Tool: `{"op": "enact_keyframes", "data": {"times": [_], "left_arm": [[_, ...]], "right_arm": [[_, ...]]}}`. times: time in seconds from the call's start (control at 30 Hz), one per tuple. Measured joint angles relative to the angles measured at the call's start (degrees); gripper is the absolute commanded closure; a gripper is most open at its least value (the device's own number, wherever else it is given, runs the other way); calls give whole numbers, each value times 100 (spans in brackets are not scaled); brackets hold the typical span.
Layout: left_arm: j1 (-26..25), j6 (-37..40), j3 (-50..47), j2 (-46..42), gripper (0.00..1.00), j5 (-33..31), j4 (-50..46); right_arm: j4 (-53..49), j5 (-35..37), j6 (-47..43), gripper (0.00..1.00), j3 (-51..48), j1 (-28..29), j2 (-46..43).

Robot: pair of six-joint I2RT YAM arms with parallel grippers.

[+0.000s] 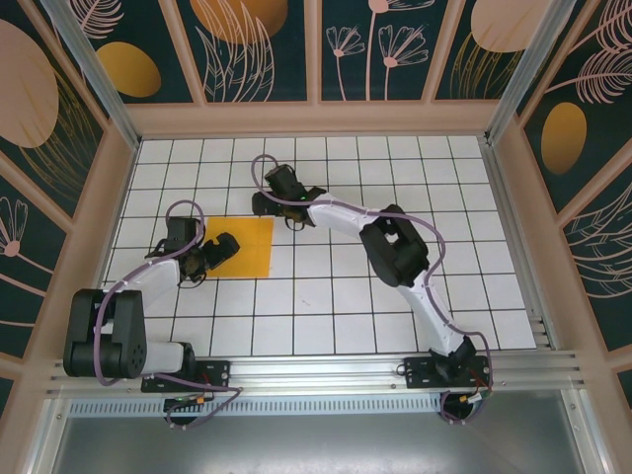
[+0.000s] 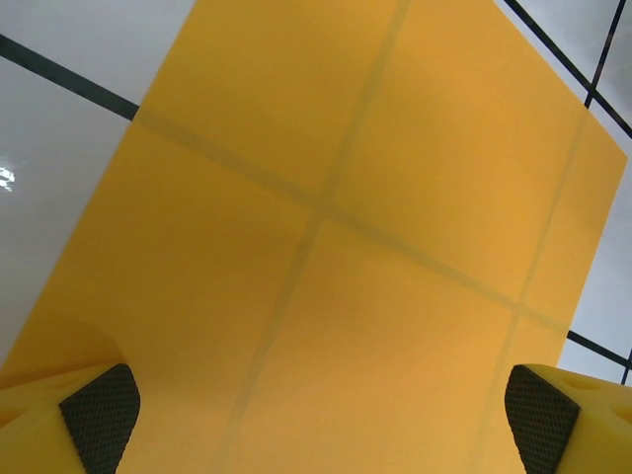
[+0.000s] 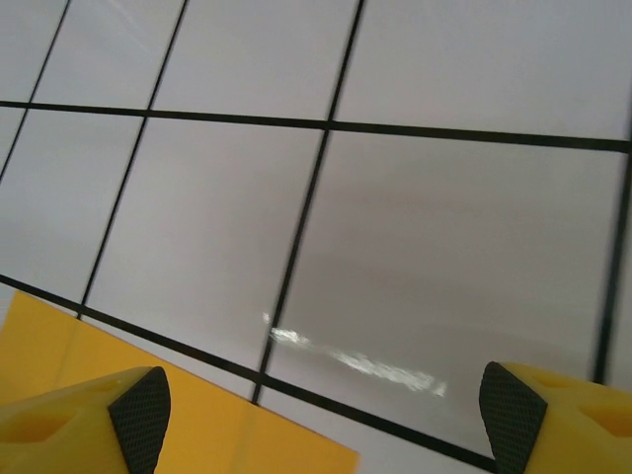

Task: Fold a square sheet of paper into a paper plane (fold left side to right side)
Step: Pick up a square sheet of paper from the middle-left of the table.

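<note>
Your left gripper [image 2: 321, 410] sits over square sheet of paper [image 1: 242, 247], fingers wide apart, nothing clamped. Sheet lies flat on tiled table [image 1: 326, 296], left of centre (grid lines show through it). Your right gripper [image 3: 326, 415] is near sheet's far edge, fingers apart, mostly over bare tile.

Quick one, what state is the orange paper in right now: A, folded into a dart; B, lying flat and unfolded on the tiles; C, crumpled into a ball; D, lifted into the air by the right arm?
B: the paper lies as a flat square on the tiles, and the left wrist view shows the tile lines through it with no crease.
</note>
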Motion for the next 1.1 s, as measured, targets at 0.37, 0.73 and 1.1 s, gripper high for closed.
{"op": "enact_keyframes", "data": {"times": [0.37,0.73,1.1], "left_arm": [[-4,2,0,11,2,26,48],[-4,2,0,11,1,33,66],[-4,2,0,11,1,48,68]], "right_arm": [[-402,-118,11,19,737,90,599],[-330,-46,24,22,518,175,507],[-267,-131,122,23,-173,407,55]]}}
